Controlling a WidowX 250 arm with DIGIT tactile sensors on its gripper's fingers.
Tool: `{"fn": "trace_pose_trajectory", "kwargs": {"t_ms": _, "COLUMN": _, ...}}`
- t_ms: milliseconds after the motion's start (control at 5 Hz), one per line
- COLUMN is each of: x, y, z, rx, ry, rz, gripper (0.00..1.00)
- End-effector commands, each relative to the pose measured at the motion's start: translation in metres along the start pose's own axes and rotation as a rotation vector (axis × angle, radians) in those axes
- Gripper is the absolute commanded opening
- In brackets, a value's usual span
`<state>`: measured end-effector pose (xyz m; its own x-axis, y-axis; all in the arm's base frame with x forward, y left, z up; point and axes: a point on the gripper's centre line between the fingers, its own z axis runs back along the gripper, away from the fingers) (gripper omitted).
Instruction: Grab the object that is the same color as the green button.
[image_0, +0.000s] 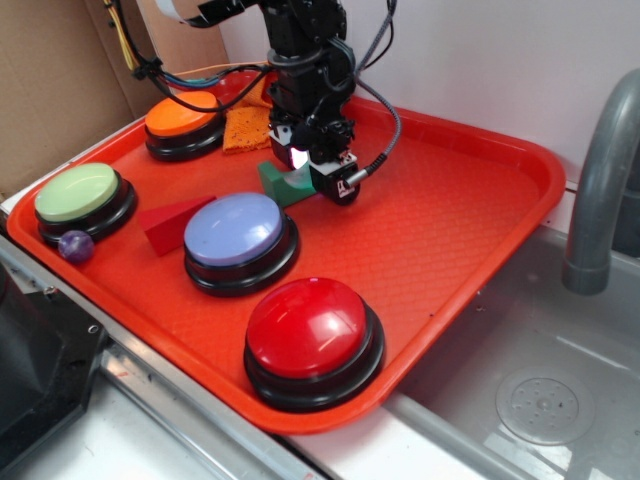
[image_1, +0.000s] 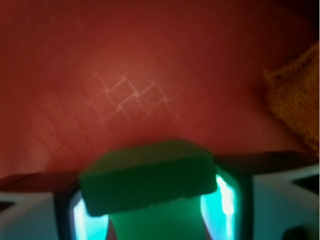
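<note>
While the arm reaches down from the tray's far edge, the count on the red tray (image_0: 470, 230) runs: four domed buttons on black bases, one green block, one red wedge, one purple ball, one orange knitted cloth. Taking the lavender-blue button (image_0: 239, 238) near the tray's middle as landmark: green button (image_0: 80, 197) well off to its left by the tray's left rim; orange button (image_0: 184, 122) beyond it toward the far-left corner; red button (image_0: 313, 335) nearer the camera and to its right, close to the near rim. Red wedge (image_0: 172, 222) lies just beside the lavender-blue button's left side; purple ball (image_0: 75, 246) sits further left, touching or nearly touching the green button's base. Orange cloth (image_0: 247, 127) lies past the landmark, just right of the orange button. Dark green block (image_0: 284, 185) sits just behind the lavender-blue button, on the tray surface, partly hidden by the gripper (image_0: 318, 172). Arm pose: black wrist pointing steeply downward, cables trailing back up on both sides, fingertips low at tray level directly over the block's right part. Wrist view: block (image_1: 149, 176) fills the space between both fingers (image_1: 229, 196), its ends meeting them left and right, pads lit teal; jaws partly apart, closed in on the block's width. Block appears flat on the tray, though contact underneath cannot be confirmed.
</note>
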<state>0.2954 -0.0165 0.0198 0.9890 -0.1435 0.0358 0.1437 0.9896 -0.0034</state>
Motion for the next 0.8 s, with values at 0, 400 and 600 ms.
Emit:
{"fn": "trace_pose_trajectory", "kwargs": {"t_ms": 0, "x": 0.009, "y": 0.004, "z": 0.054, "rx": -0.021, "ry": -0.055, "rz": 0.029, "gripper": 0.00}}
{"fn": "trace_pose_trajectory", "kwargs": {"t_ms": 400, "x": -0.019, "y": 0.007, "z": 0.129, "rx": -0.017, "ry": -0.031, "rz": 0.084, "gripper": 0.00}}
{"fn": "trace_pose_trajectory", "kwargs": {"t_ms": 600, "x": -0.043, "y": 0.008, "z": 0.161, "rx": 0.010, "ry": -0.053, "rz": 0.146, "gripper": 0.00}}
